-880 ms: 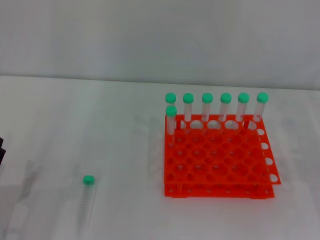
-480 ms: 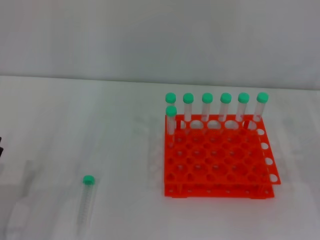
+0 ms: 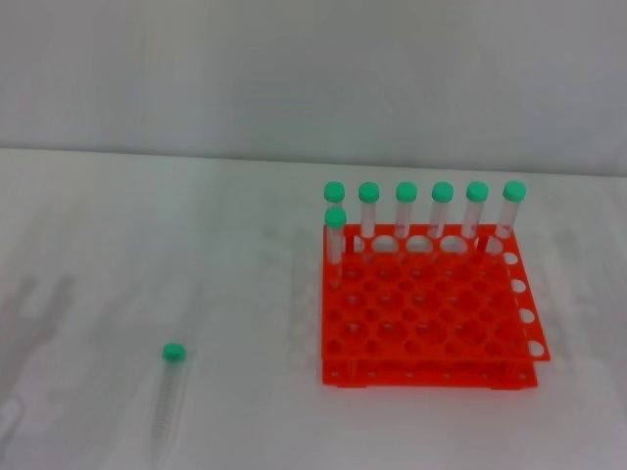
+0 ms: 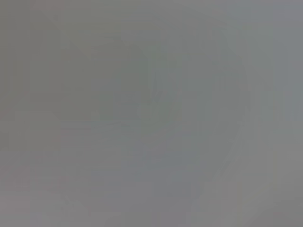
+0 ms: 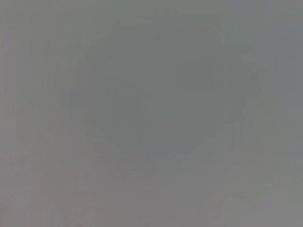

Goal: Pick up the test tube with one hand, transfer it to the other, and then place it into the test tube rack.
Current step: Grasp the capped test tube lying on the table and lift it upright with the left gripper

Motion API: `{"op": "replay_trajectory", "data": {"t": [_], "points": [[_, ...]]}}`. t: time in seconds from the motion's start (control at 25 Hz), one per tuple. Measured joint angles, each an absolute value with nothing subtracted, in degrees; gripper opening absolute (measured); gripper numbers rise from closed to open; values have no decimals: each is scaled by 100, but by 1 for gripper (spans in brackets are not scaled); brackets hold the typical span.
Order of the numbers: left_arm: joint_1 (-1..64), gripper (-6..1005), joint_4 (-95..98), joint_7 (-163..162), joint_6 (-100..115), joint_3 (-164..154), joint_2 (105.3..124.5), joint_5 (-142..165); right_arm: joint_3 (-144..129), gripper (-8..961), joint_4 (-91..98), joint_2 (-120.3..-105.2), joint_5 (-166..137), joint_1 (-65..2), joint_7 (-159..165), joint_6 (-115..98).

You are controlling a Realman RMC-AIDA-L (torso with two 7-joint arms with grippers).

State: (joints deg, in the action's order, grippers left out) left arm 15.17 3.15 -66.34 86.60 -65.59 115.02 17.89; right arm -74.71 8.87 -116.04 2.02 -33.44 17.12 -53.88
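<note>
The tube [image 3: 172,390] lies flat on the table [image 3: 147,245], well left of the rack [image 3: 427,311]. Neither claw is visible in any view, so tube-to-claw position cannot be determined; both claws are open.

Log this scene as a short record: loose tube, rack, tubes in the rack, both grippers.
loose test tube: lying flat on the white table, green cap toward the far side, to the left of the rack and apart from it
test tube rack: orange-red, right of centre
tubes in rack: seven, upright; six along the back row, one just in front at the left end
left gripper: not in view
right gripper: not in view
</note>
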Motion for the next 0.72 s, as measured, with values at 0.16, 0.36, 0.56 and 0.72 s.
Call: {"op": "replay_trajectory", "data": {"t": [0.16,0.36,0.56,0.72], "points": [[1509,767,802,-8048,8497,-6610,10968,2588,-7485,873,887,-11602,176,-3344,1722,-5391],[1492,768,1930,-10192,7718,-6611,10420,4301,-7489,872,887,-11605,160,-3346,1727,-5412],[1578,768,3115,-12402,7176,-6540,10057,6228,-7495,872,887,-11608,152,-3347,1718,-5415],[1888,768,4130,-14382,7172,-6159,9882,8383,-7498,872,888,-11610,149,-3349,1731,-5406]]}}
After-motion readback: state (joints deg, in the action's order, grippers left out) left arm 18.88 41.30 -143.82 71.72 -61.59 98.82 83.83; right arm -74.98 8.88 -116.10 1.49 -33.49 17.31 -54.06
